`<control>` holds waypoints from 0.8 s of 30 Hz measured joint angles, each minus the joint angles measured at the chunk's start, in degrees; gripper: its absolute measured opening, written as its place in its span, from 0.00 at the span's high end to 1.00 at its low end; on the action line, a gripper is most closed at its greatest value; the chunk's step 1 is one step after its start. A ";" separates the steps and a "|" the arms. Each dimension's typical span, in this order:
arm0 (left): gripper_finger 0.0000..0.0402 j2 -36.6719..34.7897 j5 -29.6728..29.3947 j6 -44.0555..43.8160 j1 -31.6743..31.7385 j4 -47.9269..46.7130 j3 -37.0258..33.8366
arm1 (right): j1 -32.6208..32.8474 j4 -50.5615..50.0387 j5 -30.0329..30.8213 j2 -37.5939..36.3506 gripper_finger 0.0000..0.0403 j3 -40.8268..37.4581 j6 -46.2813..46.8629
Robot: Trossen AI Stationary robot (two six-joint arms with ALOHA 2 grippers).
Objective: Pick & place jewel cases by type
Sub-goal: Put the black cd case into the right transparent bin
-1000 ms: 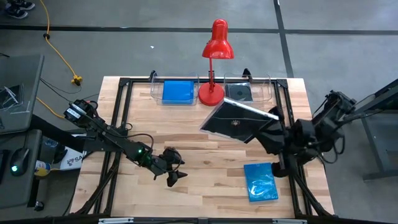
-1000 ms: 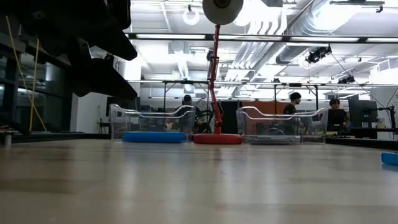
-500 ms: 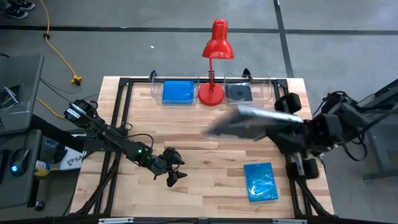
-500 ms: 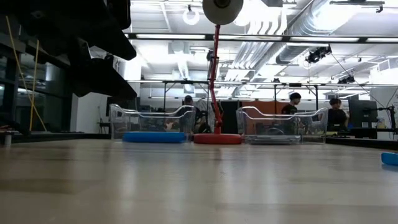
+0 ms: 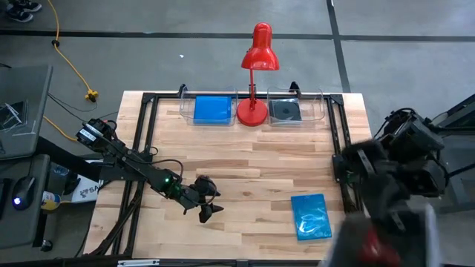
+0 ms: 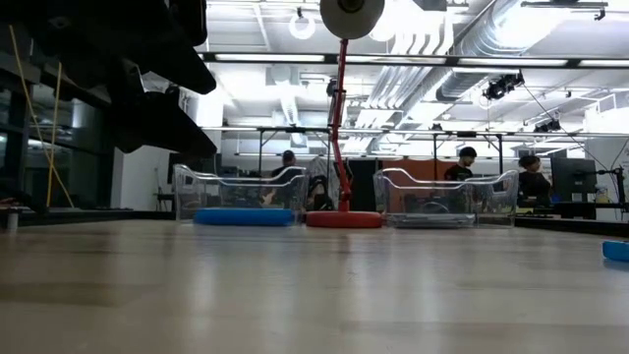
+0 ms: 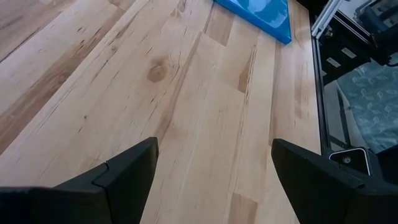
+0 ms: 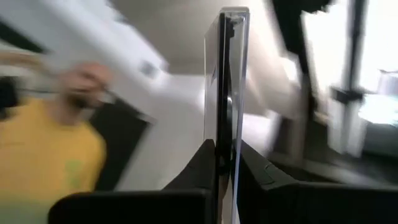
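**Dark case pinched edge-on**

Black fingers of the right gripper [image 8: 224, 163] clench a dark jewel case [image 8: 226, 74] edge-on, off the table's right side. The left gripper [image 7: 211, 168] hangs spread over bare wooden table [image 5: 252, 163]. A blue patterned jewel case [image 5: 310, 216] lies near the front right.

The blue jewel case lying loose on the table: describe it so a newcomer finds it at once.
Start at the red lamp at the table's far edge, then cross to the near right corner. There a glossy patterned blue jewel case lies flat on bare wood. Unlike the plain blue case and the dark case, it sits in no clear tray.
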 joint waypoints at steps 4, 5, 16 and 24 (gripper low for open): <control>0.22 0.00 -0.02 0.01 0.00 0.00 0.00 | 0.00 -1.82 -12.09 0.00 0.98 0.00 -0.27; 0.22 0.00 -0.02 0.02 0.00 0.00 0.00 | -0.01 -2.84 -14.48 0.00 0.98 -0.01 -0.25; 0.22 0.00 0.04 -0.14 -0.02 -0.11 0.00 | 0.98 -17.11 -26.58 2.00 0.97 -0.10 0.50; 0.22 0.00 0.09 -1.05 -0.02 -0.13 0.00 | 4.53 -17.04 -24.86 4.91 0.97 -0.11 1.43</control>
